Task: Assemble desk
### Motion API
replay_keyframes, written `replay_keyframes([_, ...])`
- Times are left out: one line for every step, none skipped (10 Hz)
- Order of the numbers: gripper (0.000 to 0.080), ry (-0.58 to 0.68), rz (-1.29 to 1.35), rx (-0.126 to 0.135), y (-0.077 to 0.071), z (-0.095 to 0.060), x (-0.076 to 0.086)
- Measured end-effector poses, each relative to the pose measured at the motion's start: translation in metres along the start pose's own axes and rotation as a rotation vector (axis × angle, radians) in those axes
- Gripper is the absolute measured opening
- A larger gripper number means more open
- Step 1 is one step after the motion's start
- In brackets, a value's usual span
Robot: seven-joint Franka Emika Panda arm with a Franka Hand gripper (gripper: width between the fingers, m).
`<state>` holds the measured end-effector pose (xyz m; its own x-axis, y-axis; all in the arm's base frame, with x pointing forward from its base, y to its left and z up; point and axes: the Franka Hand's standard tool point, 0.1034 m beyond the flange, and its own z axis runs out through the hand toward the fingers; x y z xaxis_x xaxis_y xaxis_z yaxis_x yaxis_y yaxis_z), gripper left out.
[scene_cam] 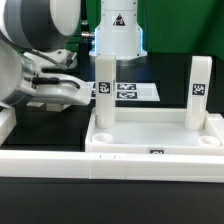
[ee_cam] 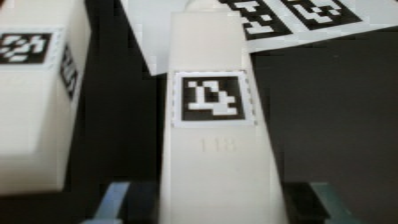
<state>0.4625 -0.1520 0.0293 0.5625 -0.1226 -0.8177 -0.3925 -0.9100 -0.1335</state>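
Observation:
In the wrist view a square white leg (ee_cam: 210, 150) with a black-and-white tag lies lengthwise on the dark table. My gripper (ee_cam: 226, 206) is shut on the leg, its fingers (ee_cam: 125, 202) dark against the leg's two sides. Another tagged white leg (ee_cam: 36, 110) lies close alongside. In the exterior view the white tabletop (scene_cam: 150, 138) lies rim up at the exterior view's right. Two legs stand upright in it, one at its left corner (scene_cam: 105, 92) and one at its right (scene_cam: 200, 88). The arm (scene_cam: 40, 88) reaches low at the left and hides the gripped leg there.
The marker board (scene_cam: 128, 90) lies flat behind the tabletop and also shows past the leg's far end (ee_cam: 294, 18). A long low white border wall (scene_cam: 60, 165) runs along the front. A white and blue stand (scene_cam: 118, 30) rises at the back.

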Motion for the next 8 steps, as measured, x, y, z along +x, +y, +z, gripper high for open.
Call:
replay_keyframes([0.0289,0.021,-0.025,-0.013,-0.007,-0.016,-0.003])
replay_keyframes([0.0290,0.053,-0.053,-0.046,-0.020,-0.035,-0.011])
replay_keyframes([0.0290,0.054,-0.058,-0.053,-0.032,-0.045,-0.019])
replay_keyframes([0.0290,0.067,-0.055,-0.059,-0.038,-0.053,-0.020])
replay_keyframes([0.0290,0.082,-0.057,-0.062,-0.037,-0.054,-0.017])
replay_keyframes([0.0290,0.115,-0.057,-0.067,-0.036,-0.056,-0.012])
replay_keyframes([0.0290,0.113,-0.058,-0.066,-0.036,-0.057,-0.013])
replay_keyframes([0.0290,0.114,-0.065,-0.065,-0.037,-0.064,-0.015])
